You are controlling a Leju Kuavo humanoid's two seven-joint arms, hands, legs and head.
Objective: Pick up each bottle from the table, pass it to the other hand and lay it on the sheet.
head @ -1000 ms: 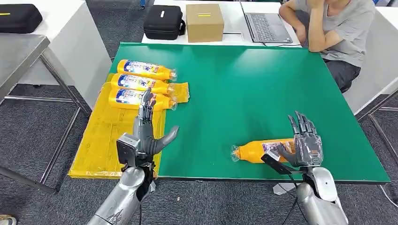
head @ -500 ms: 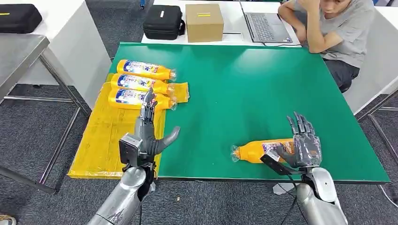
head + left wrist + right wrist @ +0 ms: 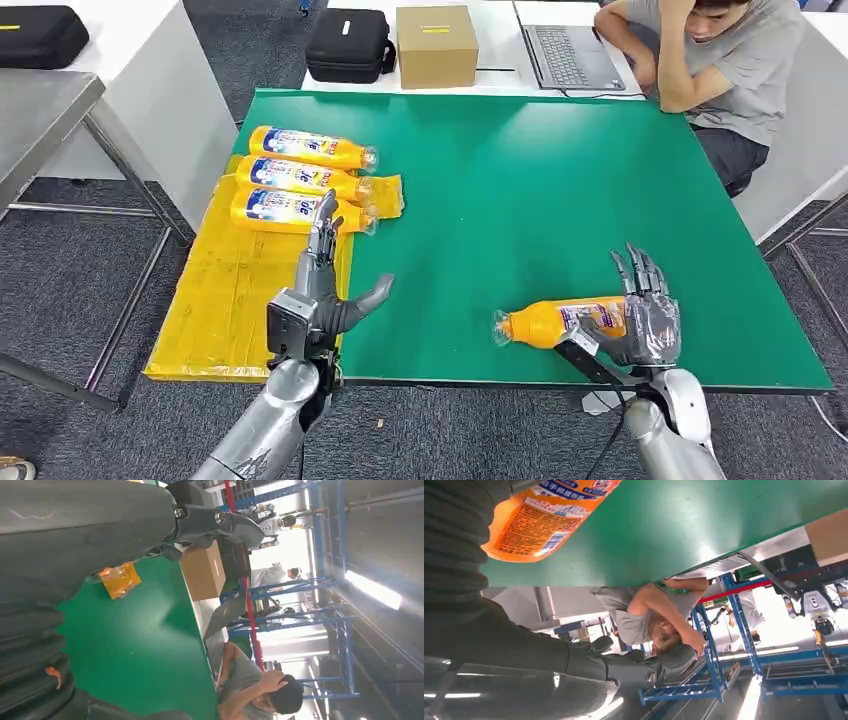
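An orange bottle (image 3: 550, 323) lies on its side near the front edge of the green table (image 3: 520, 190), cap pointing left. My right hand (image 3: 645, 318) stands at the bottle's base end with fingers spread upward and the thumb resting against the label; it is not closed around the bottle. The same bottle (image 3: 539, 520) fills the near part of the right wrist view. My left hand (image 3: 322, 290) is open and upright over the table's front left edge, thumb out to the right, holding nothing. Three more orange bottles (image 3: 300, 178) lie side by side on the yellow sheet (image 3: 225, 300).
A person (image 3: 715, 60) sits at the far right corner beside a laptop (image 3: 575, 55). A cardboard box (image 3: 436, 45) and a black case (image 3: 347, 45) stand on the white table behind. A white table (image 3: 150, 90) is at the left.
My left hand has shifted a little to the right, towards the table's middle. My right hand has risen slightly at the bottle's base. The bottle has stayed in place.
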